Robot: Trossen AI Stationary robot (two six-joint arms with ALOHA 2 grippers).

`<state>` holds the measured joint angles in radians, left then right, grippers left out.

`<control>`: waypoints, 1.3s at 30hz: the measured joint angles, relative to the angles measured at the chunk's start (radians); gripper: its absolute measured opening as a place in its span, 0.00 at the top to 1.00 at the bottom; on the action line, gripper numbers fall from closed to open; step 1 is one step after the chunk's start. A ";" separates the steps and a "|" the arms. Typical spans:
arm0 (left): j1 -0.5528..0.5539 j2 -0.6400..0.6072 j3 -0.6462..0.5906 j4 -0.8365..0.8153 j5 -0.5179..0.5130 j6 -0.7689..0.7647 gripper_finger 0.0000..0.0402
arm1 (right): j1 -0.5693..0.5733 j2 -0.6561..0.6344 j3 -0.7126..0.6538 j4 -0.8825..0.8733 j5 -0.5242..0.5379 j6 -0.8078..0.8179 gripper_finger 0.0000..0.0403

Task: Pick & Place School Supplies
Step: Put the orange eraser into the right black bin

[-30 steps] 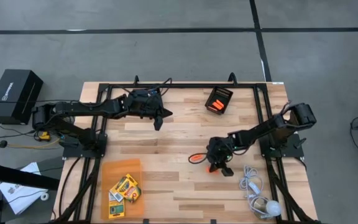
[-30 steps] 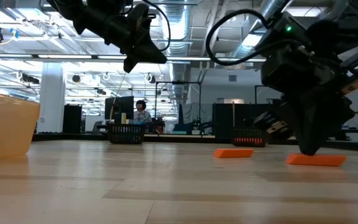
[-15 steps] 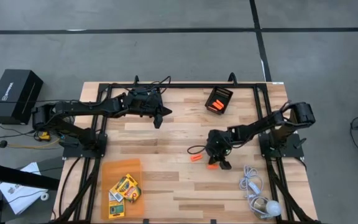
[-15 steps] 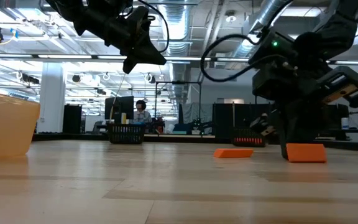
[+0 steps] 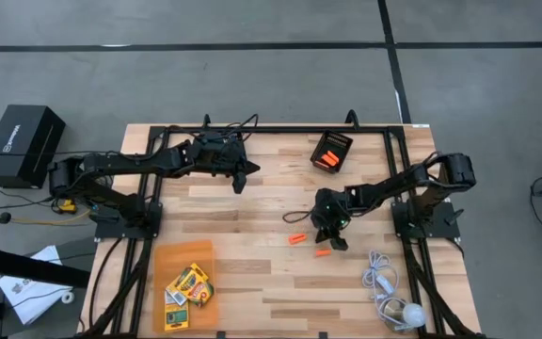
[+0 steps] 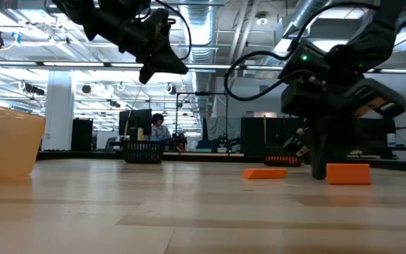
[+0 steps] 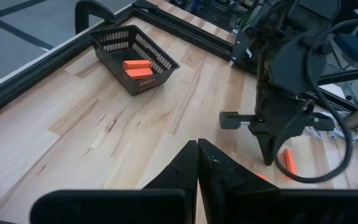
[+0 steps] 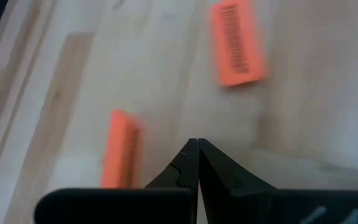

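Observation:
Two small orange pieces are on the wooden table, the (image 5: 296,238) left one flat, the right one on its narrow edge. My right gripper (image 5: 337,243) is shut, slanting down, its tips low over the table just beside the nearer piece (image 8: 122,149) with a small gap; the other piece (image 8: 237,43) lies beyond. In the low view the fingers (image 6: 321,169) stand right beside that piece (image 6: 347,173). My left gripper (image 5: 241,186) hangs shut and holds nothing, high above the table's far middle (image 6: 146,73). Yellow-and-green crayon boxes (image 5: 188,287) lie in an orange tray (image 5: 172,256).
A black mesh basket (image 5: 331,151) holding orange pieces (image 7: 137,67) stands at the far right. A white cord with a round bulb (image 5: 390,294) lies at the near right. Black frame rails (image 5: 271,130) run along the table's edges. Bare wood spans the middle.
My right gripper has swung toward the table's far edge, staying shut and low. The orange piece that it stood over a second ago has turned about on the table and now lies uncovered beside the fingertips. The other piece has not moved.

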<state>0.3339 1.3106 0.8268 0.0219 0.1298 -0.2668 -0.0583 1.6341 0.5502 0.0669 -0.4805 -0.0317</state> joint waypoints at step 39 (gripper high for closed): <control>0.021 0.000 0.000 -0.051 0.015 0.153 0.67 | 0.340 -0.068 0.298 -0.466 0.299 0.585 0.44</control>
<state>0.3550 1.3109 0.8265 -0.0288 0.1443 -0.1135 0.2815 1.5664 0.8483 -0.3988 -0.1818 0.5537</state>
